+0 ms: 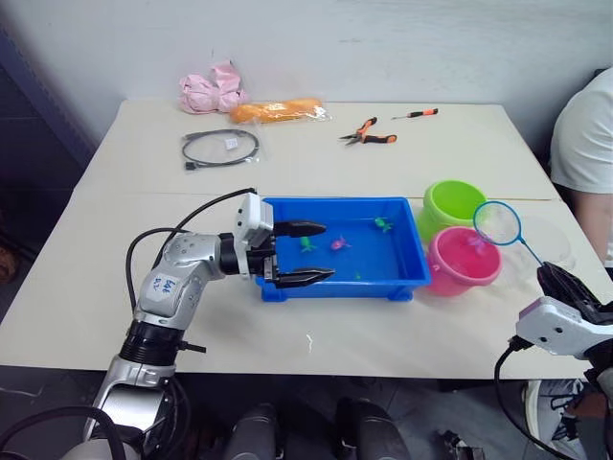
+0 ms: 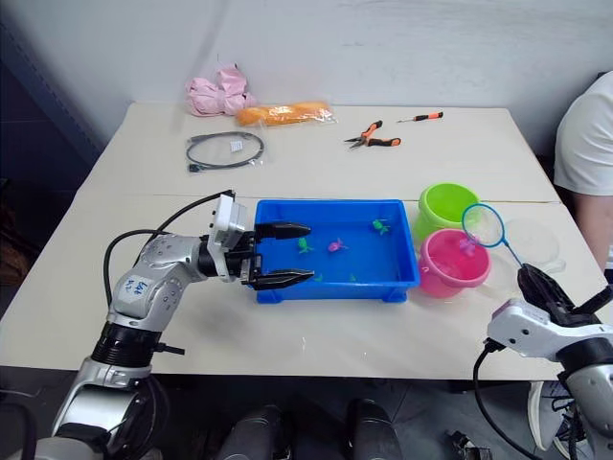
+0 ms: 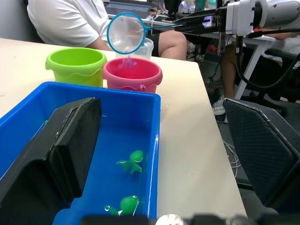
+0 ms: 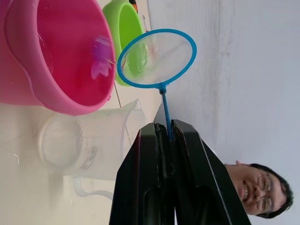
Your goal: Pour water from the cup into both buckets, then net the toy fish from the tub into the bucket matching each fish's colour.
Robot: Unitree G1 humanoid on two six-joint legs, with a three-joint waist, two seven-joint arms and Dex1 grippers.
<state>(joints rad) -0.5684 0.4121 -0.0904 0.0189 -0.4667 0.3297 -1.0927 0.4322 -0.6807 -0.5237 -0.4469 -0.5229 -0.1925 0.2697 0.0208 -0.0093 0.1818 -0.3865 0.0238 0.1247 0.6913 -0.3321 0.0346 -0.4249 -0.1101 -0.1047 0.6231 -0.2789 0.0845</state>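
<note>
1. Setting: a pale tabletop [image 1: 316, 331] against a plain light wall; a person in a white shirt [image 1: 586, 134] sits at the robot's right edge.
2. Nearest, right side: right gripper [image 4: 165, 133], fingers pinched tight on the thin handle of the net [image 1: 498, 222]. The hoop hangs just over the pink bucket [image 1: 463, 259], seemingly placed so a catch drops straight in; a pink fish [image 4: 100, 60] shows inside that bucket.
3. Nearest, left side: left gripper [image 1: 305, 253], fingers spread wide and holding nothing. It sits at the left short end of the tub [image 1: 407, 283], one finger over the water and one outside along the near rim, held well above the tray.
4. Tub contents: shallow water with loose toy fish, among them a green fish [image 1: 307, 243], a magenta fish [image 1: 340, 243] and a second green fish [image 1: 383, 224] near the far wall. These are judged not yet sorted.
5. Just behind the pink bucket: the green bucket [image 1: 452, 204], touching or nearly touching it.
6. Right of the buckets: the clear cup [image 1: 554, 241], standing upright on the table.
7. Far edge: coiled black cable [image 1: 221, 148], orange-handled pliers [image 1: 368, 133], small screwdriver [image 1: 417, 114], an orange packet [image 1: 278, 110] and pink bundle [image 1: 211, 92], all well apart from the work.
</note>
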